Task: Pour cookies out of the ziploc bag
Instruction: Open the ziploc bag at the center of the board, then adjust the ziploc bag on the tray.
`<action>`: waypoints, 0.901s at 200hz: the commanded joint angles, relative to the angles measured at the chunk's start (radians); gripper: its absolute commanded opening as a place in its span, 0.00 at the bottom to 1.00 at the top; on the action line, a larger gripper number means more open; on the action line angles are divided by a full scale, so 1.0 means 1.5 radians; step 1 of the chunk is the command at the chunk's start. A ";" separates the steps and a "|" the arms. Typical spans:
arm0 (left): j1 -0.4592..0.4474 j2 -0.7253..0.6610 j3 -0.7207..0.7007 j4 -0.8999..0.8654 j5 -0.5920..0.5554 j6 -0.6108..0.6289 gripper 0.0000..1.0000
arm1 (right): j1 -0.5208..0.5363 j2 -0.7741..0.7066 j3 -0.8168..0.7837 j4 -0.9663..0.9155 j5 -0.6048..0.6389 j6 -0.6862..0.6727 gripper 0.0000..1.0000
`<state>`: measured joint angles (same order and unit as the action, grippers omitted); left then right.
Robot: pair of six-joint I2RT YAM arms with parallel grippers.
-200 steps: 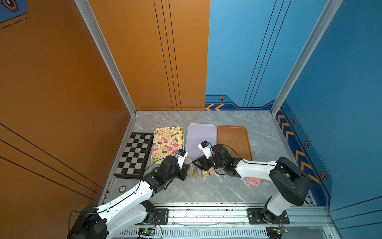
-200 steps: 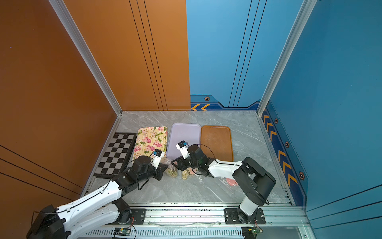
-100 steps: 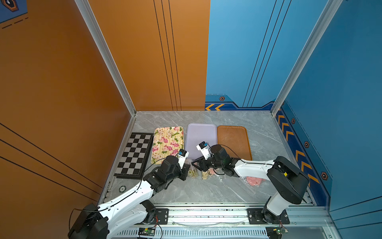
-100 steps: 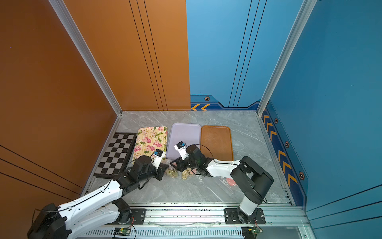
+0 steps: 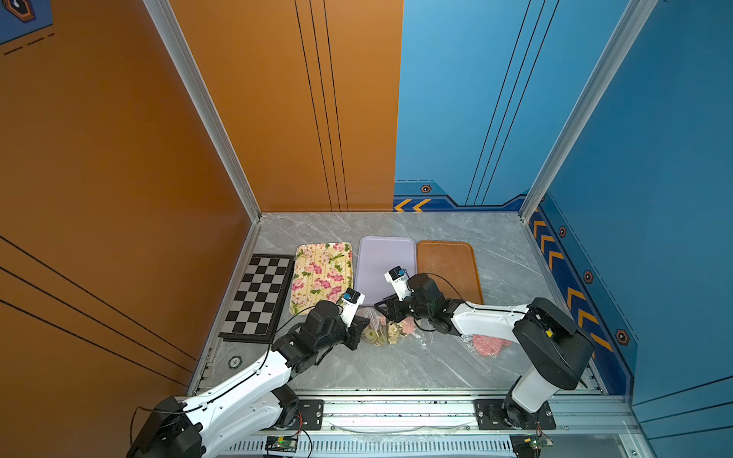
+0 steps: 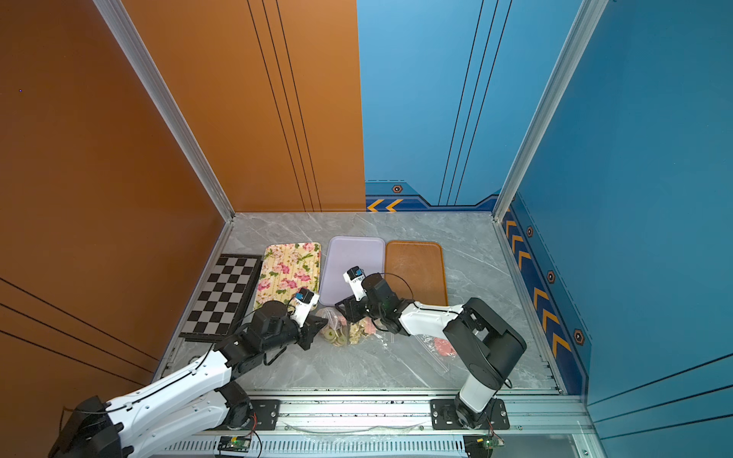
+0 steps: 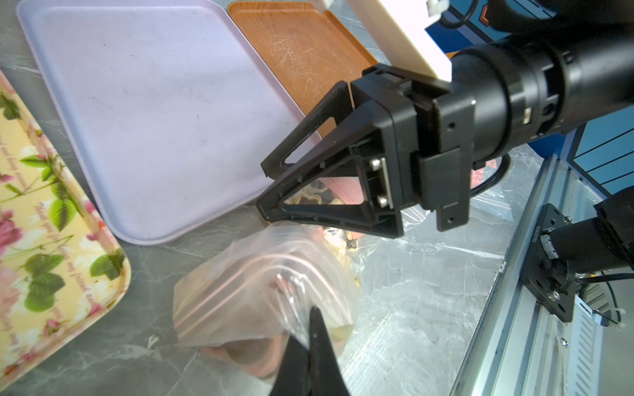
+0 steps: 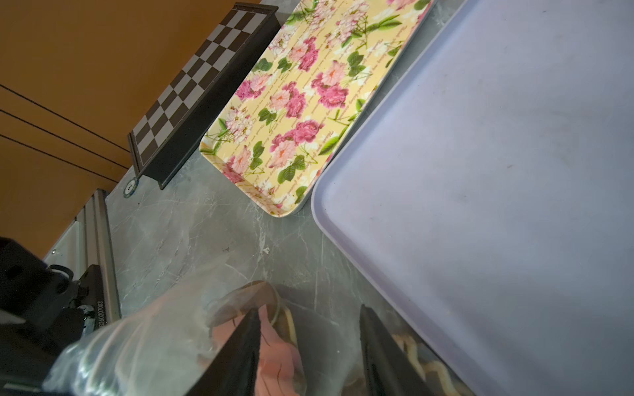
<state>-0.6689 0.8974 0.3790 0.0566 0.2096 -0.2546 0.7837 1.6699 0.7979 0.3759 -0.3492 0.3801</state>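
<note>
On your grey table [image 5: 396,368], just in front of the lilac tray [image 5: 382,261], the ziploc bag [image 7: 260,284] lies between both arms. Your left gripper [image 7: 310,343] is pressed together, pinching the bag's clear plastic. Your right gripper [image 8: 308,310] stands part open beside it. The cookies [image 5: 375,337] show through the plastic.
</note>
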 commanded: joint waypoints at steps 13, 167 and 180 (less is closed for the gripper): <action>0.001 -0.003 0.018 -0.030 -0.082 0.013 0.00 | 0.007 -0.006 0.005 0.036 -0.116 -0.027 0.47; 0.027 -0.019 0.015 -0.038 -0.056 0.019 0.00 | 0.050 0.051 0.068 -0.012 -0.122 -0.054 0.16; 0.028 -0.021 0.012 -0.038 -0.060 0.018 0.00 | 0.050 0.048 0.064 -0.009 -0.109 -0.051 0.02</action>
<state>-0.6350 0.8715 0.3817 -0.0265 0.0853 -0.2432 0.8539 1.7397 0.8768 0.3733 -0.5541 0.3153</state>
